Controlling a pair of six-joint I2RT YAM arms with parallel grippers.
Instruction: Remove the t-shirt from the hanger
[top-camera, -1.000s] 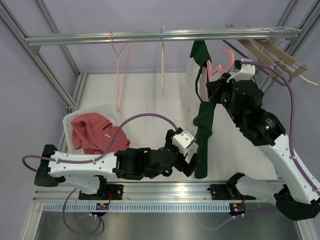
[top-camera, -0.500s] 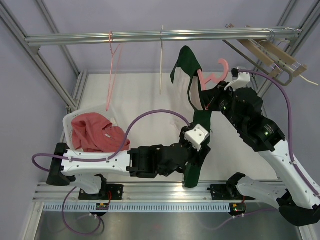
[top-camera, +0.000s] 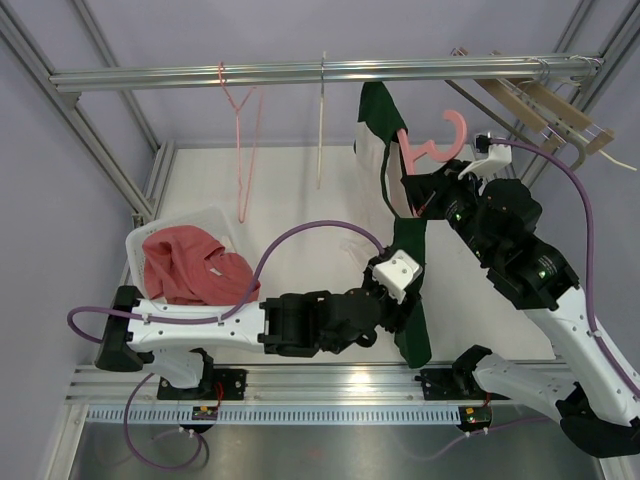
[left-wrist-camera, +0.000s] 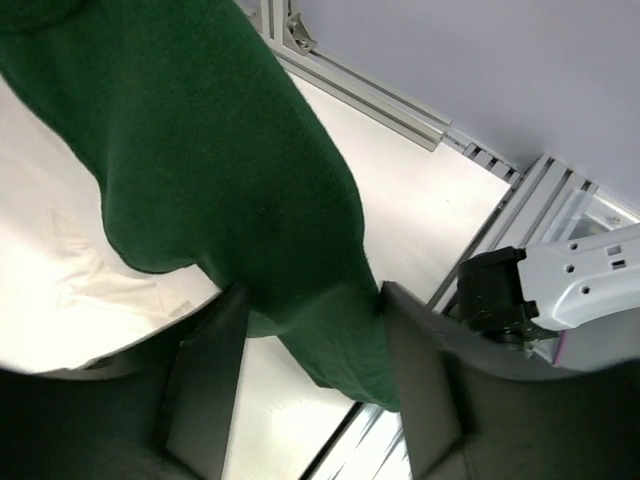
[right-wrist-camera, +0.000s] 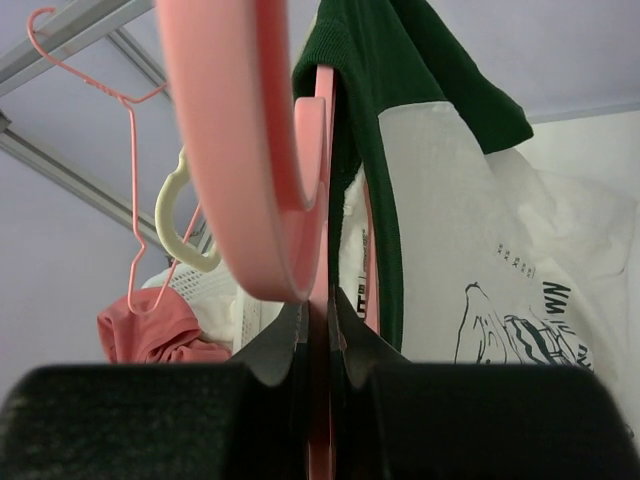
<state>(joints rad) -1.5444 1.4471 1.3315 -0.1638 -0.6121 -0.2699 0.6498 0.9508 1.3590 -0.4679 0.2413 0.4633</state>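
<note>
T-shirt: a green and white t-shirt (top-camera: 378, 125) is hung on a thick pink hanger (top-camera: 437, 140). It is held up in the air, above the worktop (top-camera: 290, 200) and just under the metal rail (top-camera: 300, 73).
Right hand: the right hand (right-wrist-camera: 318, 335) is closed tight on the neck of the pink hanger, just below the hook.
Left hand: the left hand (left-wrist-camera: 312, 330) is closing on the long green part of the t-shirt that hangs down. The cloth is touched by both fingers (left-wrist-camera: 205, 385).
Basket: a red cloth (top-camera: 190, 265) is piled in a white basket (top-camera: 175, 222) on the left of the worktop.
Rail: a thin pink hanger (top-camera: 240, 130) and a cream hanger (top-camera: 320, 130) are hung on it.
</note>
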